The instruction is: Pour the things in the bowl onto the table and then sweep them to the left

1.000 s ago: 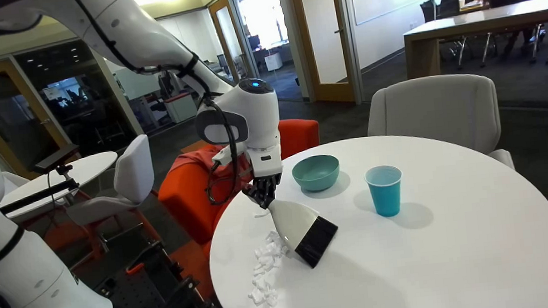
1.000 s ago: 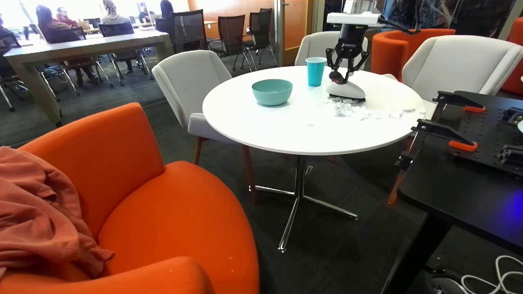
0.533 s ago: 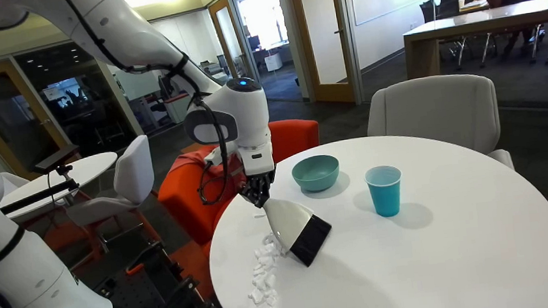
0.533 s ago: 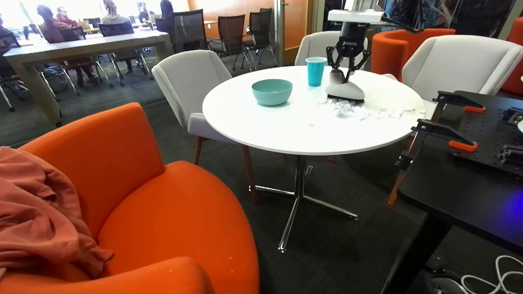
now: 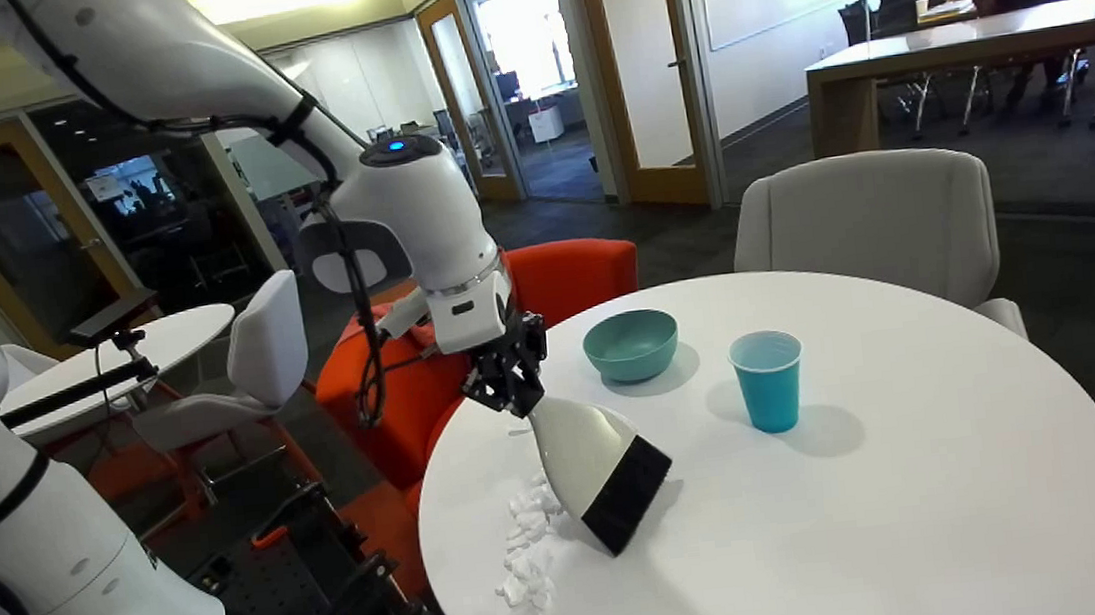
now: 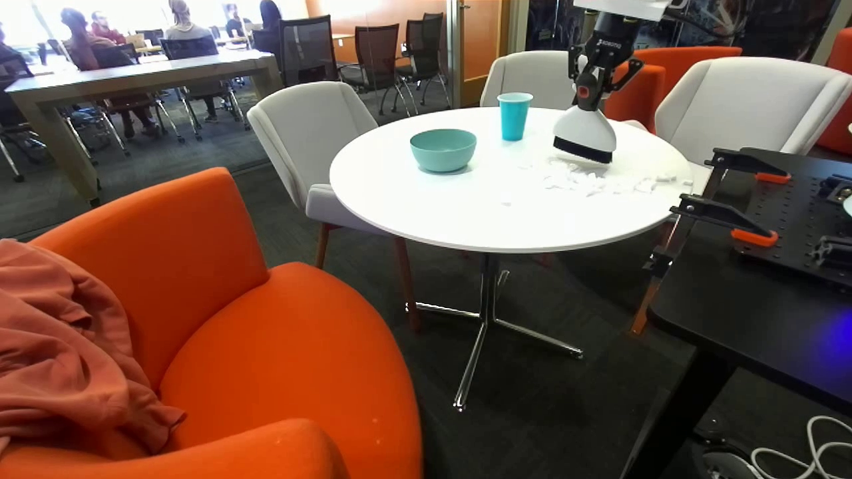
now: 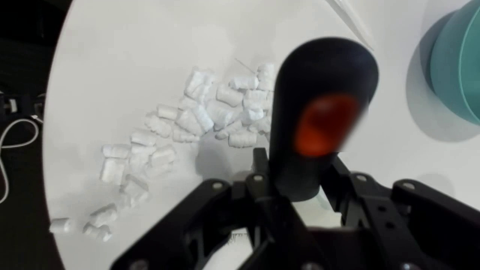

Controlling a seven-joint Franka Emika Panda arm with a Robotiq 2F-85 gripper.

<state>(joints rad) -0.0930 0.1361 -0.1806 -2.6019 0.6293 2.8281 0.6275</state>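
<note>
White bits point(image 7: 189, 122) lie in ragged band on bench point(image 5: 879, 517), strays close to its edge. Bowl point(image 6: 442, 154) stands upright, apart from them. My gripper point(image 7: 296, 168) grips brush point(image 5: 576, 445) by handle point(image 7: 326, 67); bristles point(image 5: 627, 493) tilted, apparently off bench. I judge pour done, sweep in hand. Best: I level bristles, lower them behind pile, stroke left slow and light, lest strays drop over edge.

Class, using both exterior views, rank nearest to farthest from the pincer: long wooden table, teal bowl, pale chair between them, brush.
1. Brush: held in the pincer.
2. Teal bowl: on the round table.
3. Pale chair: beside that table.
4. Long wooden table: background.
</note>
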